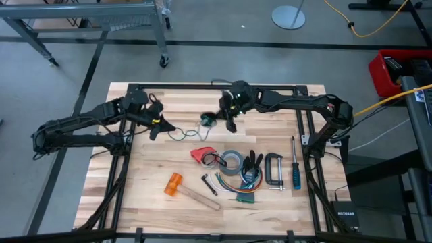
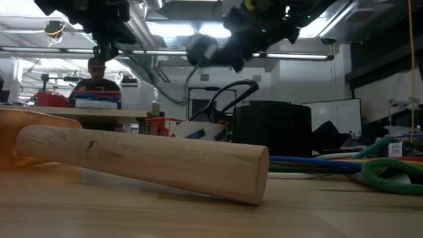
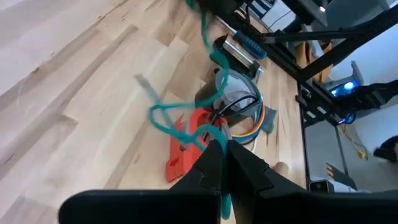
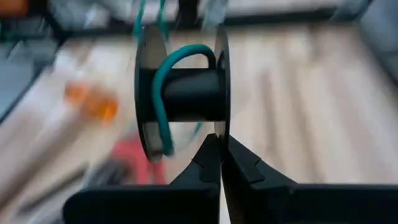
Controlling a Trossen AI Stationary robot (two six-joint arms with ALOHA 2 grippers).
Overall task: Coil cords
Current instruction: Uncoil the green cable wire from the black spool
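A thin teal-green cord runs in a slack loop from my left gripper to a small black spool. Both are over the table's middle back. In the right wrist view a turn of the cord lies around the spool's core. My right gripper is shut at the spool. My left gripper is shut on the cord. In the low view the spool and the cord hang well above the tabletop. My left gripper pinches the cord between its two fingertips, coming in slanting downward from the table's left. The cord runs out past the fingers in loose loops, slack and clear of the table. My right gripper pinches the rim of one spool flange at its fingertips, slanting down from the table's right. The spool is lifted clear, its axis across the fingers.
Tools lie on the near half of the table: a red tape dispenser, a tape roll, a hammer with an orange head, a C-clamp, a blue screwdriver and coloured wires. The hammer handle fills the low view.
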